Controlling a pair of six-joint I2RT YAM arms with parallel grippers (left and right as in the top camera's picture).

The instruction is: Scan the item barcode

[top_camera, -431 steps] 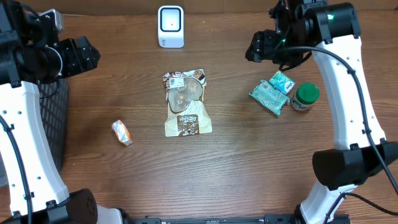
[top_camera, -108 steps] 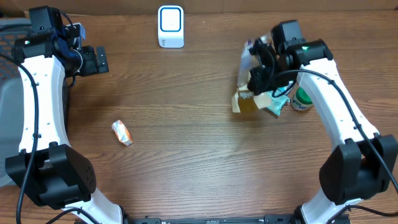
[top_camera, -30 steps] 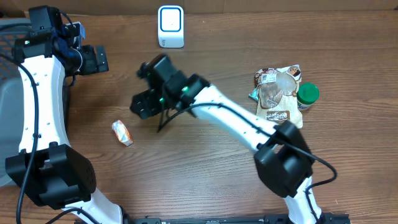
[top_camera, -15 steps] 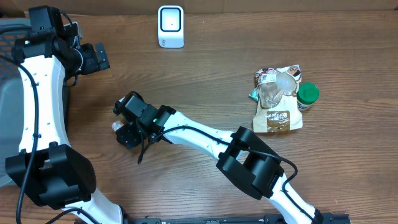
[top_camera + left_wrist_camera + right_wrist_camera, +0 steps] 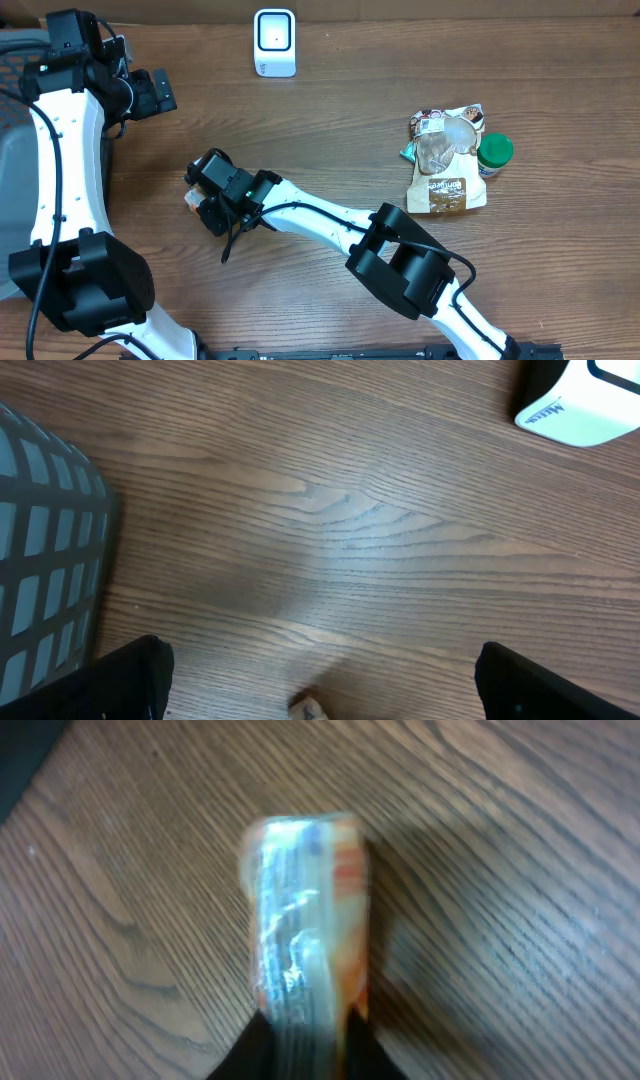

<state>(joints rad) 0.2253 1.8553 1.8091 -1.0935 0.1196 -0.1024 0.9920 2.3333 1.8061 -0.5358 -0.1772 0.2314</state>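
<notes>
Right hand (image 5: 305,1042) pinching orange snack packet (image 5: 300,920), grey basket (image 5: 40,580) far left

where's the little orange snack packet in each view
overhead: orange snack packet left of centre, mostly hidden
left wrist: pale tip at bottom edge, probably it
right wrist: centre, pinched by right tool
shared: white scanner, top of overhead, top right of left wrist

Glossy plastic wrapper (image 5: 305,935), matt grained wood table (image 5: 520,840)
</notes>
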